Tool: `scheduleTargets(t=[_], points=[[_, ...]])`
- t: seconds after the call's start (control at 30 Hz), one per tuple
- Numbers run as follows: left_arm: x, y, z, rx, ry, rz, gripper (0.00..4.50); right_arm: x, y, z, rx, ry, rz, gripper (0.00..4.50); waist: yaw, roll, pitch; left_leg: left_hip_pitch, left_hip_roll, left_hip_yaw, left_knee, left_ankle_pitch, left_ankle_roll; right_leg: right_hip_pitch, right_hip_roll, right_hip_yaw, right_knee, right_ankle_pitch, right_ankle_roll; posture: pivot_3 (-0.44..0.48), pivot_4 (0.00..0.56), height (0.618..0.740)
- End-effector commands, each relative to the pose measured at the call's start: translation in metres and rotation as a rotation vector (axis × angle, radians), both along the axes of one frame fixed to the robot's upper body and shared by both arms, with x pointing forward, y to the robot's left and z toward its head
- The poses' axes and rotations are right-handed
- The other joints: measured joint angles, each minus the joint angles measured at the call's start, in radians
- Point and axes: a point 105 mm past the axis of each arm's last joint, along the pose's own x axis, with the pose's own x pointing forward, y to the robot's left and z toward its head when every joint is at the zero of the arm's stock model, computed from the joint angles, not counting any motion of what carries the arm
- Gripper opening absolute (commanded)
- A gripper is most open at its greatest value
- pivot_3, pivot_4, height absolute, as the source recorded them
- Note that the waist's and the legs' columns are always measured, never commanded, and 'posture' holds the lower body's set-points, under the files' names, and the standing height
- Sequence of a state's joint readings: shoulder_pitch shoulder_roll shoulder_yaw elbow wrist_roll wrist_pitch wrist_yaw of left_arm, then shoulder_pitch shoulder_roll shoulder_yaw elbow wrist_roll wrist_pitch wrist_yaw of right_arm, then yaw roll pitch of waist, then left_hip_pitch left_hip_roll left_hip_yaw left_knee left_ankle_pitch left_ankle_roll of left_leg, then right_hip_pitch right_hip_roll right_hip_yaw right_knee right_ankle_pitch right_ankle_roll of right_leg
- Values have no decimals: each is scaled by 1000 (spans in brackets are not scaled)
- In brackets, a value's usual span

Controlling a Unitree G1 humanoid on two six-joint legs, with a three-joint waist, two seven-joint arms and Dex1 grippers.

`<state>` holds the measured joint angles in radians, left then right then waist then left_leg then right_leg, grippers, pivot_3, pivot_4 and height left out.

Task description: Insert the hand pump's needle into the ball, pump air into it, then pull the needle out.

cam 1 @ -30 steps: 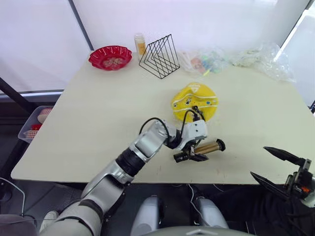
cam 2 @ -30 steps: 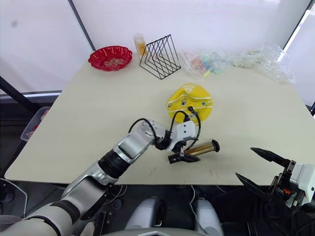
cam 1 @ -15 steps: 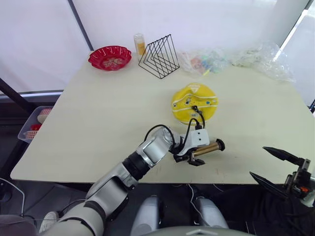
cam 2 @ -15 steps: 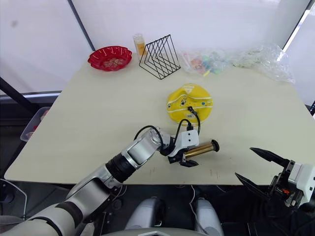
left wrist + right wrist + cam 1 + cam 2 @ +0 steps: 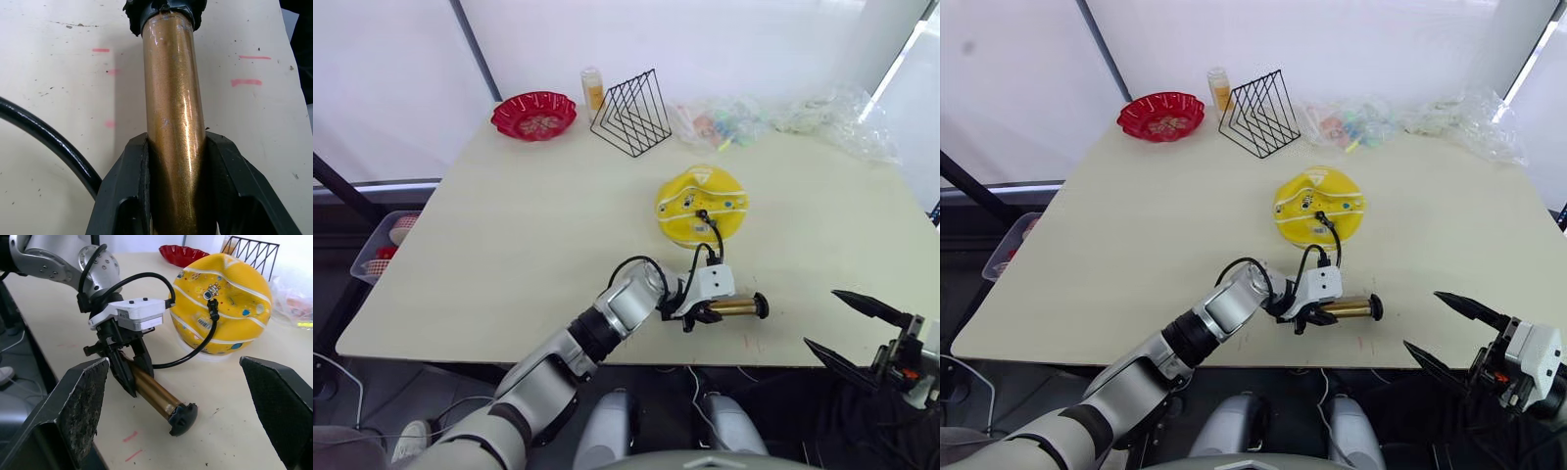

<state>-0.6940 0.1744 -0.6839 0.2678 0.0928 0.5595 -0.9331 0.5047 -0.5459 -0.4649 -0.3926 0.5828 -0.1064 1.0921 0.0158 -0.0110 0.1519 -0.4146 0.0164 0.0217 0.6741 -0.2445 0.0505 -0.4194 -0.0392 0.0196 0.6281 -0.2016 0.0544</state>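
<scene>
Bronze barrel of the hand pump (image 5: 736,307) lies flat on the desk (image 5: 509,235), long axis left-right, pinched by the left claw (image 5: 701,314) (hose fitting seated in the ball (image 5: 701,204)); right claw (image 5: 857,329) spread wide, handle-side, nearer.

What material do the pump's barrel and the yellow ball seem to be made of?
The hand pump barrel looks like metal with a glossy bronze finish: it shows bright highlights and small scratches. The ball looks like soft rubber or vinyl, matte with printed pictures; it sits partly deflated and creased.
</scene>
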Motion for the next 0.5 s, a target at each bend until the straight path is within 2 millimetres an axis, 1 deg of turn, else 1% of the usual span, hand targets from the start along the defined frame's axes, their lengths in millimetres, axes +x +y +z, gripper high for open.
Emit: scheduleTargets(t=[0.03, 0.1, 0.2, 0.4, 0.5], points=[[3, 1, 16, -63, -13, 3, 1064, 2, 7, 9, 42, -26, -11, 4500, -1, 0, 0, 0, 0, 0, 0, 0, 0, 0, 0, 0, 0, 0, 0, 0, 150, 737], [5, 4, 21, -92, -12, 13, 1064, 3, 12, 11, 76, -32, -15, 4500, -2, 1, 0, 0, 1, 0, 0, 0, 0, 0, 0, 0, 0, 0, 0, 0, 150, 737], [7, 7, 38, -188, -34, 15, 1064, 9, 19, 17, 163, -38, -41, 4500, -3, 1, 0, 0, 1, 0, 0, 0, 0, 0, 1, 0, 0, 0, -1, 0, 150, 737], [2, 9, 61, -338, -42, -9, 1064, 23, 23, 24, 285, -12, -114, 4500, 1, 1, 0, -1, 1, 1, 0, 0, 0, 0, -1, 0, 0, 2, -3, 0, 150, 737], [2, 14, 70, -414, -41, 0, 1064, 32, 27, 28, 374, 7, -149, 4500, -1, 1, 0, -1, 1, 1, 0, 0, 0, 0, 0, 0, 0, 2, -4, 0, 150, 737]])
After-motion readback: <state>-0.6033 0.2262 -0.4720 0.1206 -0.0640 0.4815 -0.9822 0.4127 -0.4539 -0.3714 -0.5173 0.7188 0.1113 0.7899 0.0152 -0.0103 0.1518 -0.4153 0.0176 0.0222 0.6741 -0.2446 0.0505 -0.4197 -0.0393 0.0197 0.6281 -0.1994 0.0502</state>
